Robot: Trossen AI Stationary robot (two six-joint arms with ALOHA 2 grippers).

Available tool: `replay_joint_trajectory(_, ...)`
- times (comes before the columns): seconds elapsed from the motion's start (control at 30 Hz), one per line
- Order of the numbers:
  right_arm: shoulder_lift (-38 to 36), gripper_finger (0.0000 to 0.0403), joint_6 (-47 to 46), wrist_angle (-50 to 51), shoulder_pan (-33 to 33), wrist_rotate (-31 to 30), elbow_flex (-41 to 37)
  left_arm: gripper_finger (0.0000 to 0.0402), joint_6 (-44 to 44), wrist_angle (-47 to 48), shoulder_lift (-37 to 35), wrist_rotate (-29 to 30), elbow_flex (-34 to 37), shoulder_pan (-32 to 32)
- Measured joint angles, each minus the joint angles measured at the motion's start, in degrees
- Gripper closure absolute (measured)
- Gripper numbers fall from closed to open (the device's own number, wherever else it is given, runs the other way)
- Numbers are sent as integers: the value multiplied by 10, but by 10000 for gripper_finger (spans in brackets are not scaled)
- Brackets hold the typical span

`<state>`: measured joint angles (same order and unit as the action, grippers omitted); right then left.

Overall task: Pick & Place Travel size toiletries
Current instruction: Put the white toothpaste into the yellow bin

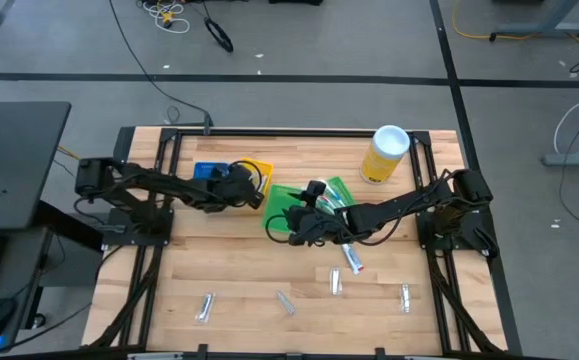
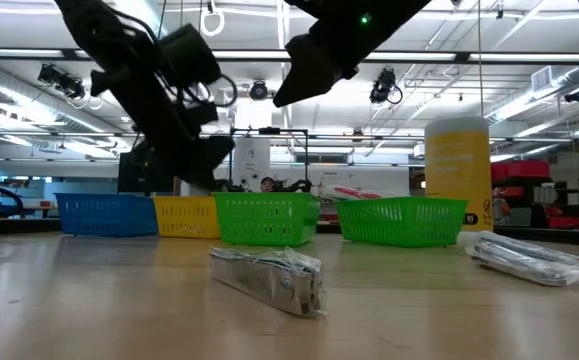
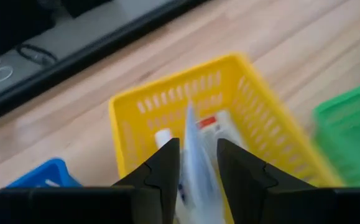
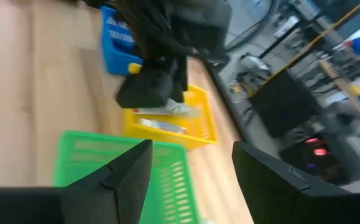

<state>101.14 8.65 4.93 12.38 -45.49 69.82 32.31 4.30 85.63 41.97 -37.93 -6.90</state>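
Observation:
My left gripper (image 1: 241, 188) hangs over the yellow bin (image 1: 257, 172) and is opening to let go of a slim pale toiletry item (image 3: 191, 134). This item also shows in the right wrist view (image 4: 172, 109), sticking out level below the left fingers. The yellow bin (image 3: 229, 87) holds a white tube with a red mark (image 3: 214, 124) and other items. My right gripper (image 1: 299, 222) is open and empty above a green bin (image 1: 287, 212). Several silvery toiletry packets lie on the near half of the table, among them two (image 1: 206, 307) (image 1: 336, 283). One packet (image 2: 269, 275) lies closest in the low view. My left gripper is releasing the slim pale item (image 3: 193, 163) from between its two fingers (image 3: 167, 171), which come at it from above and lie across it. The item is lifted clear, above the inside of the yellow bin. Which part of it the fingers held I cannot tell.
A blue bin (image 1: 209, 172) stands left of the yellow one, and a second green bin (image 1: 341, 190) lies toward the right. A tall yellow canister with a white lid (image 1: 384, 155) stands at the far right. A white tube (image 1: 353, 260) lies near my right arm.

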Motion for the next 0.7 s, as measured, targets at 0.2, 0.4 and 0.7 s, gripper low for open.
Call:
replay_joint_trajectory(0.2,0,170,-29,24,1,65,0,245,12,-6,26,-61,-1,-23)
replay_joint_trajectory(0.4,-2,170,-115,96,1,134,0,202,-29,-12,12,-47,-2,-23)
replay_joint_trajectory(0.7,-2,170,-397,373,7,288,0,197,-94,-29,-89,-38,-2,-10)
